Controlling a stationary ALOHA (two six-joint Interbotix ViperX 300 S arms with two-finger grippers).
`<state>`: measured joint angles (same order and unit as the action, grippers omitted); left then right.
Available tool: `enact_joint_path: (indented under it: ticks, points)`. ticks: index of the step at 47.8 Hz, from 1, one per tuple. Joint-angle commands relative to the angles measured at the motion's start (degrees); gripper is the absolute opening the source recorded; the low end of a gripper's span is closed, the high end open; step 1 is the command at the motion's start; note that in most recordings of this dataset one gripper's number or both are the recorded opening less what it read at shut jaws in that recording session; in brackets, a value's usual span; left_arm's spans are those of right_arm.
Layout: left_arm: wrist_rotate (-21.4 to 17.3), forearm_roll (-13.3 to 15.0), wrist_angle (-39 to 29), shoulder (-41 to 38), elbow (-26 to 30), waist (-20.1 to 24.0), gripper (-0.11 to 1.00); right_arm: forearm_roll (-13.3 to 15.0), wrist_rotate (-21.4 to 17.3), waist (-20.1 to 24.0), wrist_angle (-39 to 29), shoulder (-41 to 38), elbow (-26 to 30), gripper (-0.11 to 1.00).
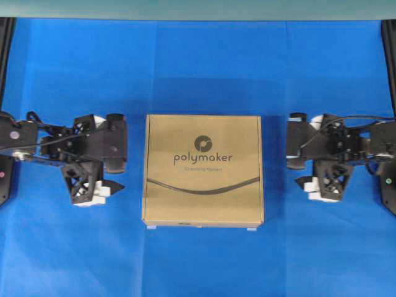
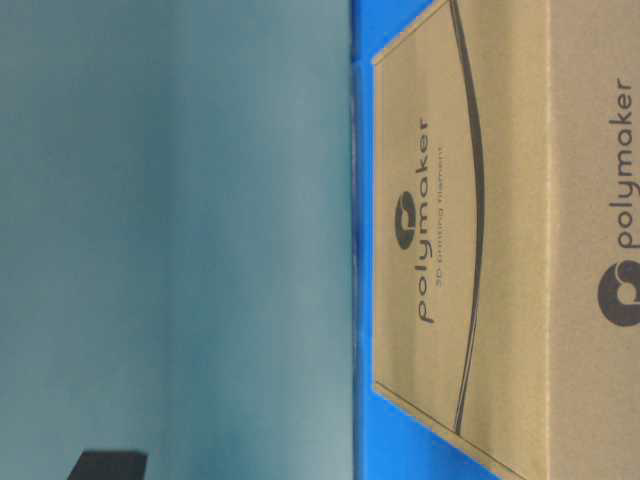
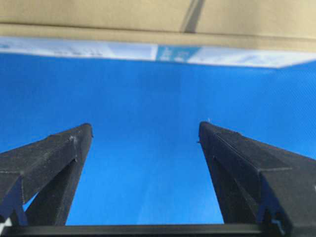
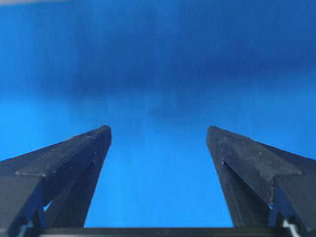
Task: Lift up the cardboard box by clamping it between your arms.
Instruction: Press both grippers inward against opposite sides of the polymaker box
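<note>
The cardboard box [image 1: 203, 170] lies flat in the middle of the blue table, brown with a dark "polymaker" logo, a round emblem and a curved line. It fills the right side of the table-level view [image 2: 480, 250]. My left gripper [image 1: 120, 158] sits just left of the box, apart from it, open and empty. In the left wrist view the gripper [image 3: 145, 131] faces the box's side [image 3: 98, 19] across a strip of blue. My right gripper [image 1: 296, 154] sits right of the box with a wider gap, open and empty. The right wrist view shows the gripper [image 4: 158, 131] over blue cloth only.
Blue cloth [image 1: 198, 74] covers the table. Black frame rails stand at the far left [image 1: 6, 62] and far right [image 1: 390, 62]. A grey-teal wall [image 1: 198, 7] runs along the back. A white and blue object shows from under the box.
</note>
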<state>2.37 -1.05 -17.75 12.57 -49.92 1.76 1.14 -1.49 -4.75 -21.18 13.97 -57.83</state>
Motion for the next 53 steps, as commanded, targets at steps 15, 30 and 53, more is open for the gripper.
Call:
enact_joint_path:
  ticks: [15,30,53]
  points:
    - [-0.7,-0.4,1.8,-5.8,5.0,0.4,0.84,0.2,0.5,-0.1,6.9,-7.6,6.1,0.99]
    - [-4.0,-0.4,1.8,-9.5,8.0,0.8,0.84,0.2,0.6,-0.1,9.8,-12.4,10.1,0.99]
    - [-4.0,-0.4,1.5,-9.9,10.5,1.1,0.84,0.1,0.1,0.9,8.8,-12.4,11.3,0.99]
